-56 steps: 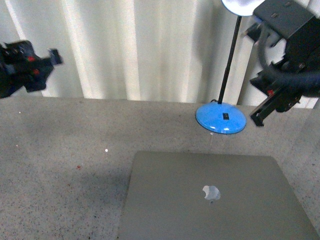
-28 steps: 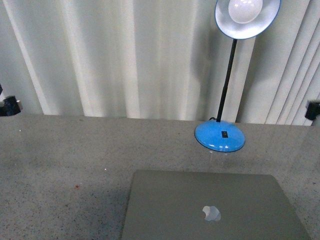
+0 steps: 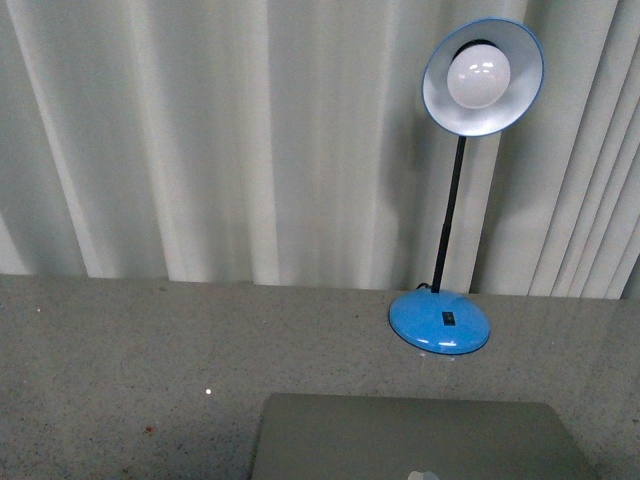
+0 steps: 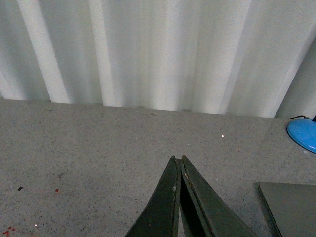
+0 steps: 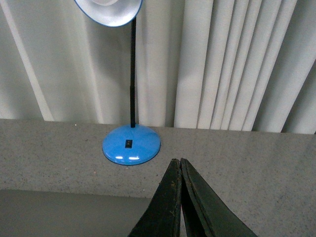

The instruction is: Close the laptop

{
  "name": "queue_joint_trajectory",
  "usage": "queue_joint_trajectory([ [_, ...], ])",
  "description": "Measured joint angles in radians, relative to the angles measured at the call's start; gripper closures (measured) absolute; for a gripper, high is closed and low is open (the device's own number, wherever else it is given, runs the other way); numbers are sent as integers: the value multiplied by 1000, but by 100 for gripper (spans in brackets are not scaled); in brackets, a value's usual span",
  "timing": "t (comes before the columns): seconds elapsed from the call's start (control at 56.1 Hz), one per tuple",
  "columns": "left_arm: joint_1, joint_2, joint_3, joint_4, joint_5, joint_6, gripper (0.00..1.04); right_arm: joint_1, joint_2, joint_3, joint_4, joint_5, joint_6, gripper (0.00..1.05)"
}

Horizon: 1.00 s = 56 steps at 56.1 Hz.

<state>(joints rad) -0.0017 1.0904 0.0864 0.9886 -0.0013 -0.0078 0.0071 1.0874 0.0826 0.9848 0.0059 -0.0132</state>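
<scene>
An office-like desk setting: speckled grey tabletop (image 3: 130, 340), blue desk lamp (image 3: 455, 190), pale vertical blinds (image 3: 220, 130).

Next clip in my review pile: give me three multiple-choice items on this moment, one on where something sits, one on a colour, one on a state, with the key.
1. Where does the lamp's base stand relative to the laptop in the front view?
A. On its lid
B. Behind it, toward the curtain
C. In front of it, nearer the robot

2. What colour is the lamp's base?
A. Blue
B. Red
C. White

3. What state is the laptop in?
A. Open, keys showing
B. Half open
C. Closed, lid flat

Key:
1 B: the lamp's base rests on the table between the laptop and the curtain.
2 A: the base is bright blue with a small black switch.
3 C: only the plain grey lid shows, lying flat; the left gripper and right gripper are shut and hold nothing.
</scene>
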Motion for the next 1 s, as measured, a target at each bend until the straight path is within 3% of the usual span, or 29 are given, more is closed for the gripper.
queue_joint_trajectory([
  [0.998, 0, -703, -60, -600, 1, 0, 101, -5, -703, -77, -598, -5, 2, 102],
])
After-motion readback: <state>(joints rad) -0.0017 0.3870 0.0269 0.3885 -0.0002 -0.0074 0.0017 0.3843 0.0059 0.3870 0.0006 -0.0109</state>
